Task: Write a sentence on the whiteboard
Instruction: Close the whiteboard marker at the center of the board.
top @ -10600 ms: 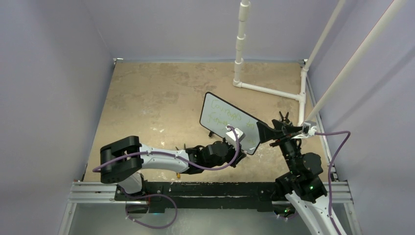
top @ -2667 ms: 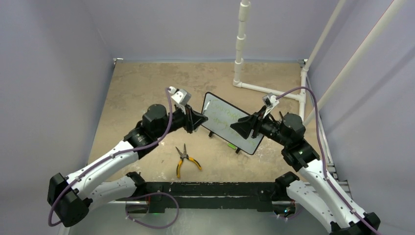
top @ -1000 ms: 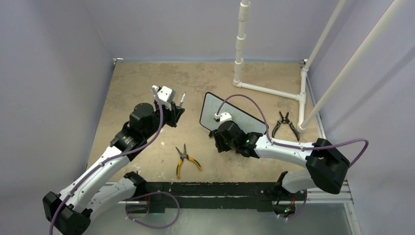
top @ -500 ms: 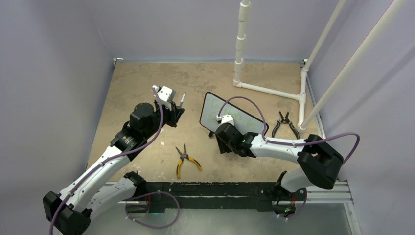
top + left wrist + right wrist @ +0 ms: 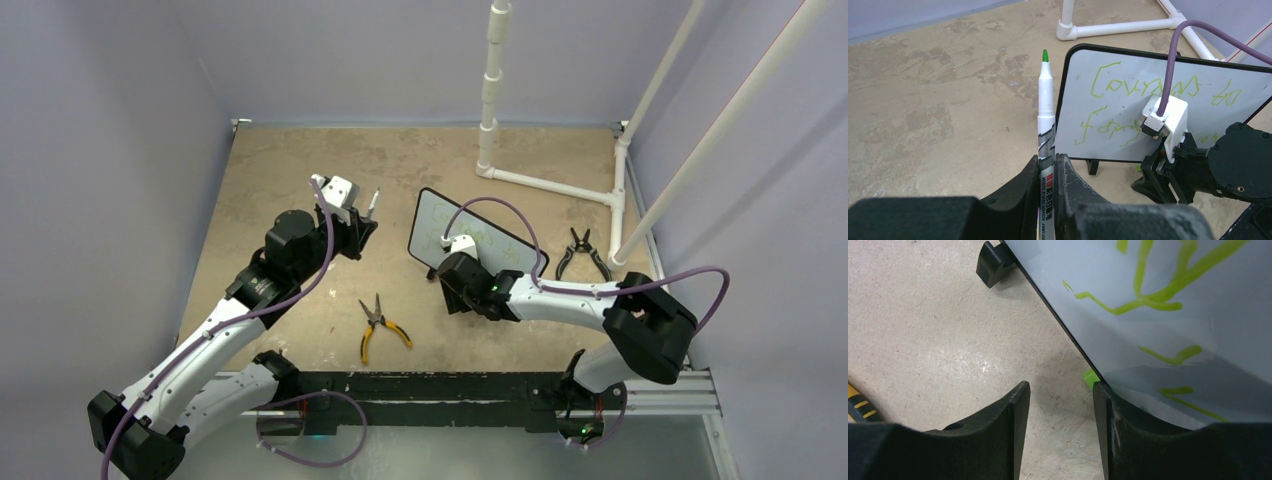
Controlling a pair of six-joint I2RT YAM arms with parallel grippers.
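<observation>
Right wrist: parted jaws beside whiteboard (image 5: 1198,315) edge.

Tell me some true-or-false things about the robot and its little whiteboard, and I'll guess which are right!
1. The left gripper is shut on a marker with a green tip. True.
2. The marker's tip is touching the whiteboard. False: the tip is apart from the board, off to one side of it.
3. The whiteboard has green writing in two rows. True.
4. The right gripper is holding the yellow-handled pliers. False: it is open and empty, low by the board's bottom edge, and the pliers lie on the table.
</observation>
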